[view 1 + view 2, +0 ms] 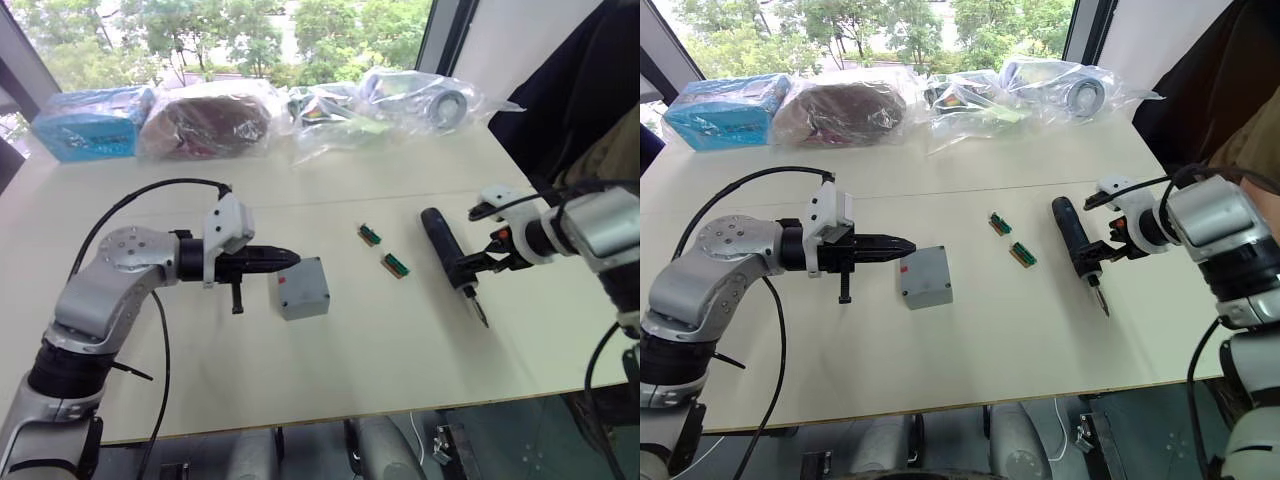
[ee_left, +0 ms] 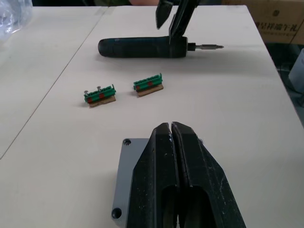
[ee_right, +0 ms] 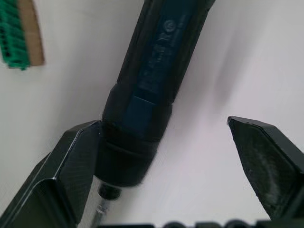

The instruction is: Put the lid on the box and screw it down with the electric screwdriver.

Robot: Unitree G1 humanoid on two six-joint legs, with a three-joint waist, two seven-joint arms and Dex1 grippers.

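Note:
The grey lid (image 1: 298, 282), with a small red mark, lies on top of the grey box (image 1: 310, 305) near the table's middle. My left gripper (image 1: 290, 258) is shut and empty, its tips over the lid's left edge. From the left wrist, the fingers (image 2: 156, 161) hover above the lid (image 2: 124, 175) and its corner screw holes. To the right lies the dark electric screwdriver (image 1: 443, 245), bit toward the front edge. My right gripper (image 1: 466, 274) is open and straddles its front collar. One finger (image 3: 71, 156) touches the screwdriver (image 3: 152, 76); the other stands apart.
Two small green terminal blocks (image 1: 370, 234) (image 1: 396, 265) lie between the box and the screwdriver. Clear plastic bags (image 1: 330, 110) and a blue package (image 1: 90, 125) line the far edge. The table's front edge (image 1: 400, 405) is well below the box.

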